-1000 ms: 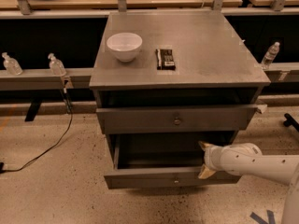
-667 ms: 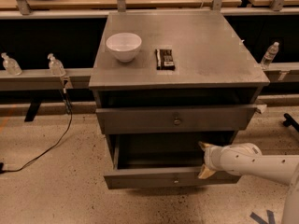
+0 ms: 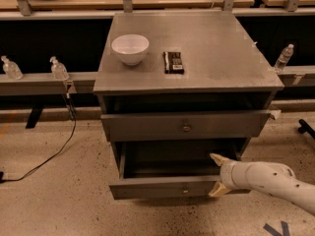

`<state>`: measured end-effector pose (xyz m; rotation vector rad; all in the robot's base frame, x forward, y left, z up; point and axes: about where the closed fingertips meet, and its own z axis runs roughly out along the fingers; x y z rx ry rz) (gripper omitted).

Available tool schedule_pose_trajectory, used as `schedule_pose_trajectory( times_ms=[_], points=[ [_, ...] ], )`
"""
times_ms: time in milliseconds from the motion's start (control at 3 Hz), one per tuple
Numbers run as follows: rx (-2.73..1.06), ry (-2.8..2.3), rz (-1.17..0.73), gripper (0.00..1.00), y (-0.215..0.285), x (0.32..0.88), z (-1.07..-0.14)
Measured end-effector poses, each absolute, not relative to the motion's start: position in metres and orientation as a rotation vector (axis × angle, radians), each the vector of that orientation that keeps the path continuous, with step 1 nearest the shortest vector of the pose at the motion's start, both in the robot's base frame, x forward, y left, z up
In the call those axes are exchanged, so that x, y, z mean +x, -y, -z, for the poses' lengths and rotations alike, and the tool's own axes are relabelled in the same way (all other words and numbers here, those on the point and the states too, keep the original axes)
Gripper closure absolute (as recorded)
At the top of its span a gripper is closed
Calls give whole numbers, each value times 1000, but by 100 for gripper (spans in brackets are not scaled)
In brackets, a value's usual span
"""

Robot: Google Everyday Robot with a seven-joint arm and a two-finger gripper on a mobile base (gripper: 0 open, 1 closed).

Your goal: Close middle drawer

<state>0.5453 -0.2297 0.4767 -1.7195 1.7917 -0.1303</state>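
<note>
The middle drawer [image 3: 162,187] of the grey cabinet is pulled well out, its flat front low in the view with a small round knob [image 3: 185,191]. Its dark inside looks bare. My gripper [image 3: 217,175] comes in from the lower right on a white arm [image 3: 268,181]. It is at the right end of the drawer front. Its cream fingers [image 3: 216,159] are spread, one above the front's top edge and one in front of it. The top drawer [image 3: 186,125] above is out a little. The lowest drawer is hidden.
A white bowl [image 3: 130,48] and a dark flat bar [image 3: 173,62] lie on the cabinet top [image 3: 221,48]. Small clear bottles [image 3: 58,69] stand on a rail behind the cabinet on both sides. A black cable [image 3: 54,154] runs over the speckled floor at the left.
</note>
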Motion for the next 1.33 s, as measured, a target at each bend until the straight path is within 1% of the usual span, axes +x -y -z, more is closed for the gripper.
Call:
schedule_pose_trajectory(
  times_ms=[333, 667, 1000, 1333],
  points=[
    [-1638, -1768, -39, 43, 236, 504, -495],
    [-1469, -1713, -184, 66, 256, 488, -495],
    [-1345, -1611, -244, 90, 276, 477, -475],
    [-1239, -1572, -294, 100, 270, 461, -435]
  ],
)
